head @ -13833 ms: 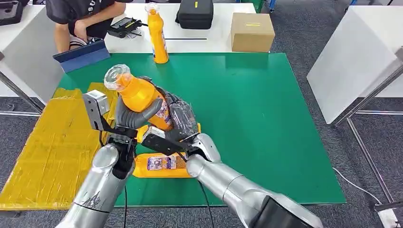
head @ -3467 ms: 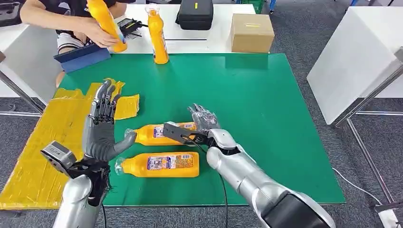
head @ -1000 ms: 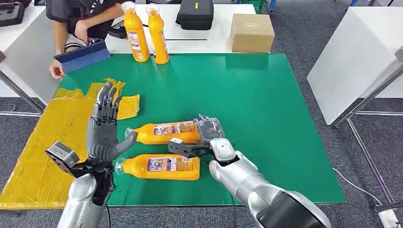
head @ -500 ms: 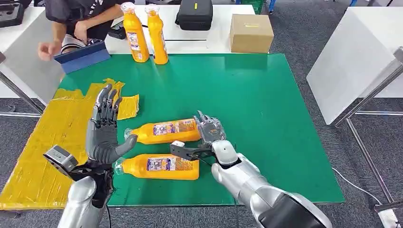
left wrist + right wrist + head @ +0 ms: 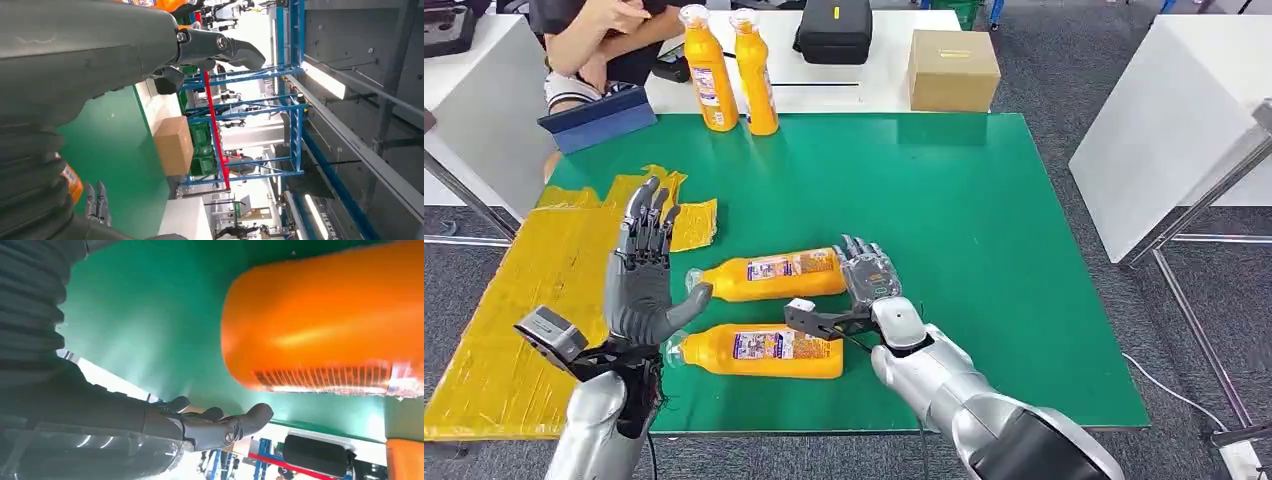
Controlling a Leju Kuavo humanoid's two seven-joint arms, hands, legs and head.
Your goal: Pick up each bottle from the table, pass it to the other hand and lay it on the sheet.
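Since half a second ago the right hand [image 5: 870, 274] has eased slightly back from the base of the upper lying orange plastic bottle [image 5: 769, 276], and the person [image 5: 594, 40] at the upper left of the frame has drawn the arm in toward the body. Its fingers [image 5: 856, 250] are spread and straight, holding nothing, just beside the bottle's flat base at centre frame; whether they touch it I cannot tell. In the right wrist view the orange base [image 5: 325, 320] looms close above the open fingers [image 5: 225, 427]. Left of centre, the left hand [image 5: 641, 275] stands upright, palm open, fingers apart and empty, its thumb near that bottle's clear cap.

Four orange bottles are in sight: two lying on the green desk [image 5: 944, 200], the second lying bottle [image 5: 759, 350] nearer the lower edge, and two upright bottles [image 5: 729, 70] at the desk's far edge, top centre-left. A crumpled yellow sheet [image 5: 524, 300] covers the desk's left side. Behind stand a brown cardboard box [image 5: 953, 68], a black case [image 5: 834, 28] and a blue pad [image 5: 596, 117].
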